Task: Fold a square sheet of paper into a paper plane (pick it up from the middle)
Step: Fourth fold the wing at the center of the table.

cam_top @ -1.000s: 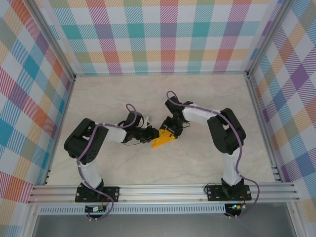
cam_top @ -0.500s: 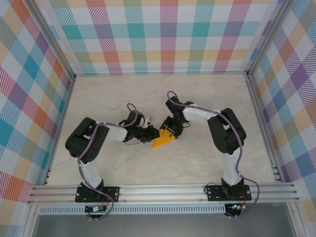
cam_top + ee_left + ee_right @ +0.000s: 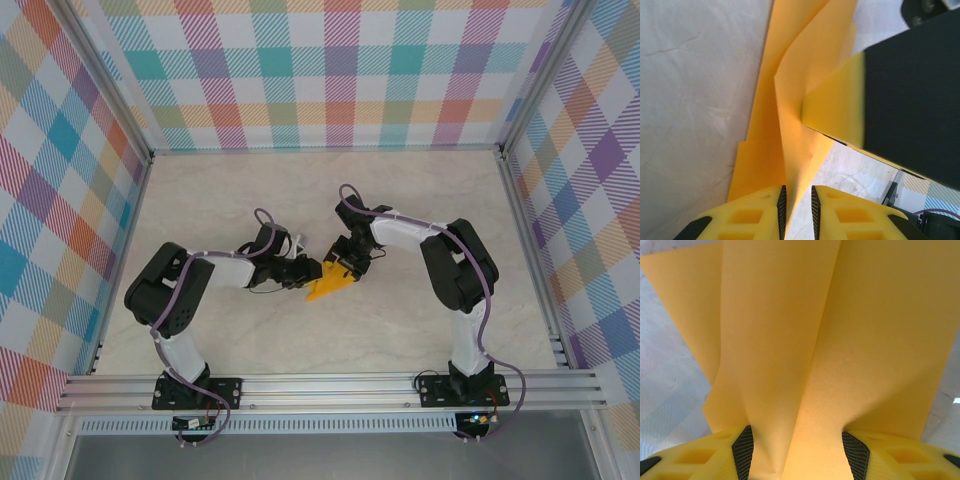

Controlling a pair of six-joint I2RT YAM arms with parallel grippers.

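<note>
— What is lying around the arms?

— A pale marble-look table [image 3: 420, 200] is carrying everything, plaid walls [image 3: 340, 70] are closing it in, and an aluminium rail [image 3: 330, 385] is running along the near edge. The orange paper [image 3: 330, 287], folded into a narrow wedge, is sitting mid-table where the two grippers are meeting.

— Is anything getting in the way?

— From above, both gripper heads are covering the wedge's upper end. In the left wrist view the right gripper's black body is blocking the paper's [image 3: 790, 100] far side.

— And the jaws?

— The right gripper [image 3: 346, 268] is resting part open on the paper [image 3: 790, 340], not clamping it. The left gripper [image 3: 308, 272] is standing nearly closed, with a raised fold running between its fingers [image 3: 781, 205]; I cannot tell whether it is pinching.

— What is differing from a second ago?

— The left arm's elbow is sitting slightly farther left and nearer the rail. The paper and the right arm are keeping their places.
</note>
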